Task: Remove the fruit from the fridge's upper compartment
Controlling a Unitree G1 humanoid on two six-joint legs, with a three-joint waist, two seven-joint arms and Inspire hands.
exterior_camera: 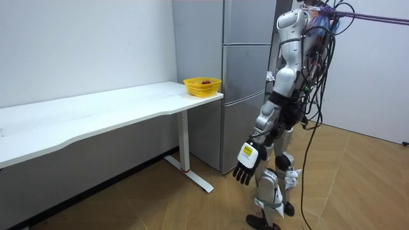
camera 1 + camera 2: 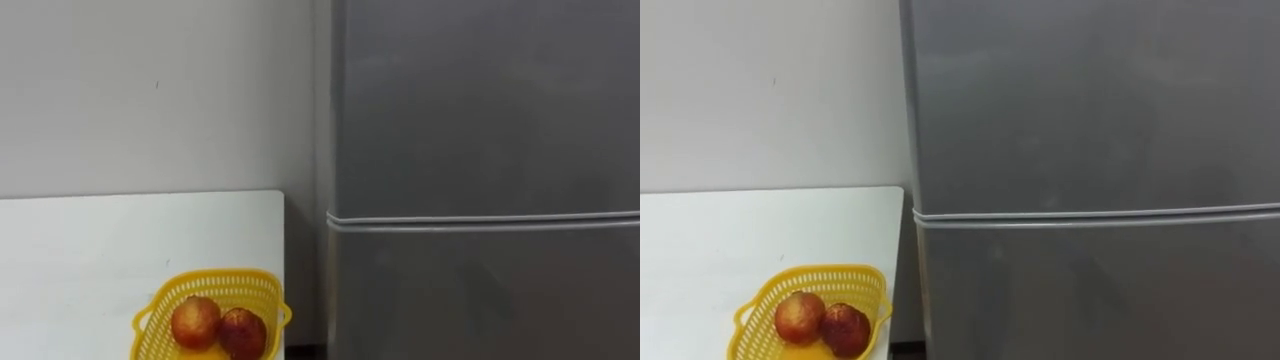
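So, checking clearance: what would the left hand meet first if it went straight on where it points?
Probably the wooden floor: the left hand hangs open, fingers pointing down, with nothing visible beneath it.

Left arm down by the side, left hand (image 1: 248, 163) slack, fingers loose.

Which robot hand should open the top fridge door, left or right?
Probably right: the upper fridge door fills the robot's right side, with the table on its left. The left robot hand hangs open, low by its leg.
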